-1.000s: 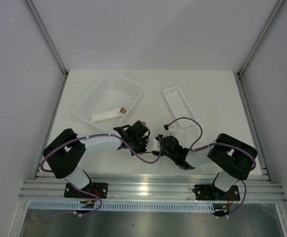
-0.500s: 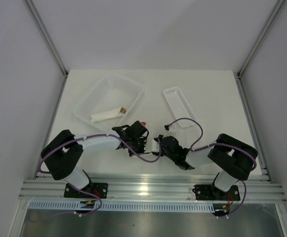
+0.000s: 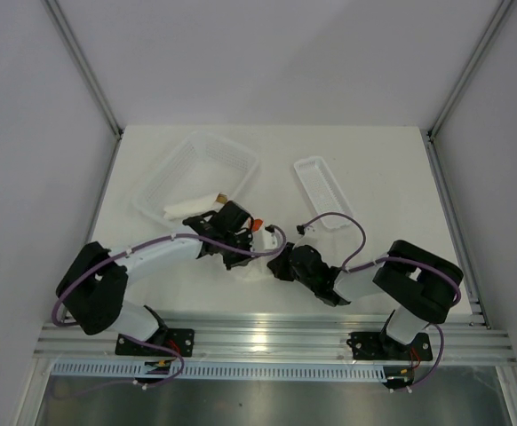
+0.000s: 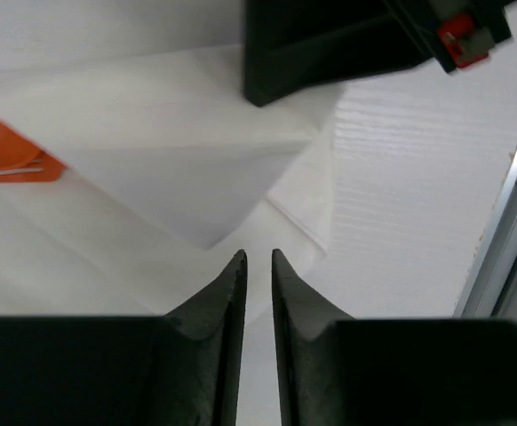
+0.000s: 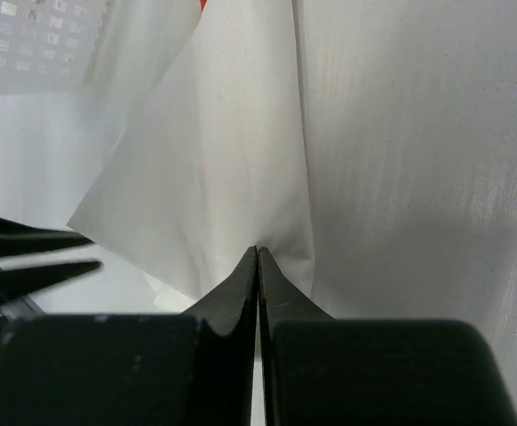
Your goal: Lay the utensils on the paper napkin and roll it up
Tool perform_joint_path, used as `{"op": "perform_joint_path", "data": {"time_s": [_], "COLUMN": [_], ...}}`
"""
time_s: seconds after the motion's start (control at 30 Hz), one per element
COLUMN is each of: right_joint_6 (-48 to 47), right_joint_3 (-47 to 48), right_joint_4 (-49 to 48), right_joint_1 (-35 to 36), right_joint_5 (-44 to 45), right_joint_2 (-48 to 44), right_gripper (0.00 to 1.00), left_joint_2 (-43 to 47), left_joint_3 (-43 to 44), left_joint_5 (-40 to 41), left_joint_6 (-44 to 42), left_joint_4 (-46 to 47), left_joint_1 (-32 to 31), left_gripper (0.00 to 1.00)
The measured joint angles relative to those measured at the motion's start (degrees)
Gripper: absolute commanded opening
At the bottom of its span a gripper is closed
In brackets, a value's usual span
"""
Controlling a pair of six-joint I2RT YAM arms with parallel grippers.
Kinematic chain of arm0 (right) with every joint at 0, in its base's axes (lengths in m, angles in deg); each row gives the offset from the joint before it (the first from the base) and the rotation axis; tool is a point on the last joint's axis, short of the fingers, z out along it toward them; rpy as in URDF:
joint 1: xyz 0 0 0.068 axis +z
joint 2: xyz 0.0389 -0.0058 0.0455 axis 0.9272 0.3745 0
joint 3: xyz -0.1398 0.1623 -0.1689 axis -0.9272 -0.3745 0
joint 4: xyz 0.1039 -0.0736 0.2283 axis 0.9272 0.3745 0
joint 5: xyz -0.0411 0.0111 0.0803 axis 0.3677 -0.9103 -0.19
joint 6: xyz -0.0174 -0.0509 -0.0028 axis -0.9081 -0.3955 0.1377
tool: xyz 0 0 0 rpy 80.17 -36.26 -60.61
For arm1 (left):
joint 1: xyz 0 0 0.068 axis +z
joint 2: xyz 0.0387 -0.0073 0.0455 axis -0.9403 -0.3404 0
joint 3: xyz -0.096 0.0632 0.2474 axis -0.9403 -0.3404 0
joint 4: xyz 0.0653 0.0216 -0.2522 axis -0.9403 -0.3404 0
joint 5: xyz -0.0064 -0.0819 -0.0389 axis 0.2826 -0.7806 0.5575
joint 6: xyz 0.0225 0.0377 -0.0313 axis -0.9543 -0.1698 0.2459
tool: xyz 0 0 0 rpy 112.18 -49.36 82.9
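Note:
The white paper napkin (image 3: 257, 264) lies folded at the near middle of the table, between the two grippers. An orange-red utensil end (image 3: 257, 225) sticks out at its far edge, and also shows in the left wrist view (image 4: 10, 146); the rest of the utensils are hidden under the paper. My right gripper (image 3: 279, 262) is shut on the napkin's (image 5: 232, 151) near edge and holds a flap raised. My left gripper (image 3: 237, 241) hovers over the napkin (image 4: 178, 160), its jaws a narrow gap apart with nothing between them.
A clear plastic basket (image 3: 241, 153) stands at the back left, holding a white paper roll with a brown tip (image 3: 190, 209). A small clear tray (image 3: 322, 192) lies at the back right. The table's metal front rail (image 4: 507, 240) runs close by.
My left gripper has risen a little, still over the napkin. My right gripper has stayed in place, still pinching the napkin's edge. More of the orange utensil tip shows.

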State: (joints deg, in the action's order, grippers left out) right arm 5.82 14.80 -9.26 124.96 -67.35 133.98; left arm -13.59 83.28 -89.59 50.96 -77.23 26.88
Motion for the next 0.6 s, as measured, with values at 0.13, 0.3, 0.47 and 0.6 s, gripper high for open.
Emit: {"op": "perform_joint_path", "data": {"time_s": [0.13,0.3,0.47,0.6], "right_joint_6": [0.0,-0.1,-0.1,0.0], "right_joint_3": [0.0,0.0,0.0,0.0], "right_joint_4": [-0.1,-0.1,-0.3,-0.8], "right_joint_1": [0.0,0.0,0.0,0.0], "right_joint_5": [0.0,0.0,0.0,0.0], "right_joint_2": [0.0,0.0,0.2,0.5], "right_gripper": [0.0,0.0,0.0,0.0], "left_joint_2": [0.5,0.5,0.0,-4.0], "left_joint_3": [4.1,8.3,9.0,9.9], "left_joint_5": [-0.5,-1.9,-3.6,-4.2], "left_joint_6": [4.3,10.9,16.1,18.1], "left_joint_4": [0.1,-0.3,-1.3,-1.6], "left_joint_1": [2.2,2.5,3.0,2.7], "left_gripper": [0.02,0.01,0.03,0.04]}}
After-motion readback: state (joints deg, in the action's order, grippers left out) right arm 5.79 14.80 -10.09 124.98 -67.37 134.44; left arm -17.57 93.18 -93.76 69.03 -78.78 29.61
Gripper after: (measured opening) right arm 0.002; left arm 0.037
